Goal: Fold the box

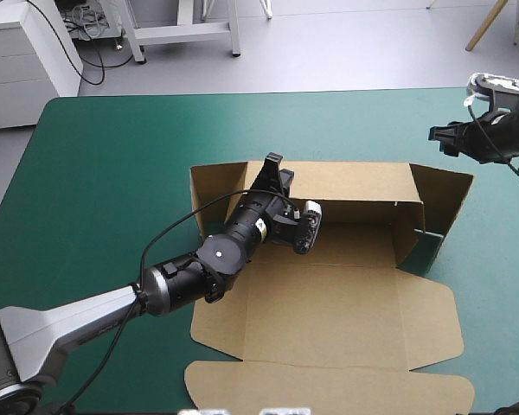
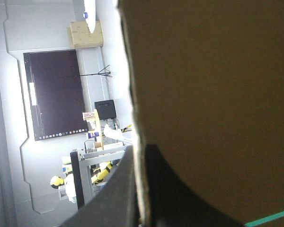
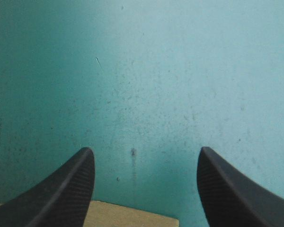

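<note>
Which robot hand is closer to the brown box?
Left. The left gripper is shut on the box, at its raised far wall. The right gripper hangs open over the teal-green cover beyond the box's right end, not touching it.

Grey floor [image 1: 346, 52], white cabinet [image 1: 26, 60]

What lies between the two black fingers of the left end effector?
The raised wall of the brown board box; the left wrist view shows it.
</note>
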You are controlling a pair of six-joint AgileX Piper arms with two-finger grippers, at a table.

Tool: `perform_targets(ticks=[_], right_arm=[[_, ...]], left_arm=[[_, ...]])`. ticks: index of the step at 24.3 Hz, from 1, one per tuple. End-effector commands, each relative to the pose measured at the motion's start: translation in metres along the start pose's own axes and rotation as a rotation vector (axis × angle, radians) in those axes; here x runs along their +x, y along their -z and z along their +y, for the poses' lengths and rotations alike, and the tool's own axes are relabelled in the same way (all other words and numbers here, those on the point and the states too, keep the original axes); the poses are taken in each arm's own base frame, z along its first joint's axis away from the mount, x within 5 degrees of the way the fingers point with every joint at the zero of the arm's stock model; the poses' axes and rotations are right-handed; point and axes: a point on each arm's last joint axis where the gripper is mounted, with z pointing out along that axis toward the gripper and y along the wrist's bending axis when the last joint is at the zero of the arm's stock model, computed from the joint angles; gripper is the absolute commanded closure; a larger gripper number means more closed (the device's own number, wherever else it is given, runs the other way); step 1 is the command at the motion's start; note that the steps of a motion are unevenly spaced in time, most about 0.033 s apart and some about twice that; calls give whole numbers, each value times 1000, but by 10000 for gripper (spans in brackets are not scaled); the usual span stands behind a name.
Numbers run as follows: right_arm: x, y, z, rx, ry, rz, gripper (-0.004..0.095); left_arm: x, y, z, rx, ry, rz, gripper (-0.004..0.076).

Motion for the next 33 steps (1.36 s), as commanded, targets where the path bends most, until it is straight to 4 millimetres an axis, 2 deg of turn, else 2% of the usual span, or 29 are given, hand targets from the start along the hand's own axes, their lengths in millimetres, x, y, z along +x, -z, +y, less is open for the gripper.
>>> perform_targets(ticks=[1,6,9,13,14,17,19,22,26,33], right_arm=[[-9,19,4,-6,7,-72,338],[0,20,5,-14,8,31,338],[10,25,6,-24,34,120,342],[21,44,10,-40,51,137,342],[27,53,13,-55,66,125,342],[44,62,14,-65,106,136,342],[58,58,13,-66,129,167,342],[79,42,13,-97,130,191,342],[98,31,18,-180,143,215,342],[121,31,23,-264,255,186,342]], left_arm=[[4,10,16,-68,26,44,734],[7,10,18,-89,140,78,734],[7,10,18,-91,144,80,734],[7,10,18,-93,141,79,734],[7,10,19,-96,134,78,734],[6,10,20,-105,87,71,734],[6,10,20,-110,80,69,734],[6,10,20,-110,80,69,734],[6,10,20,-108,71,68,734],[5,6,15,-98,-99,76,734]])
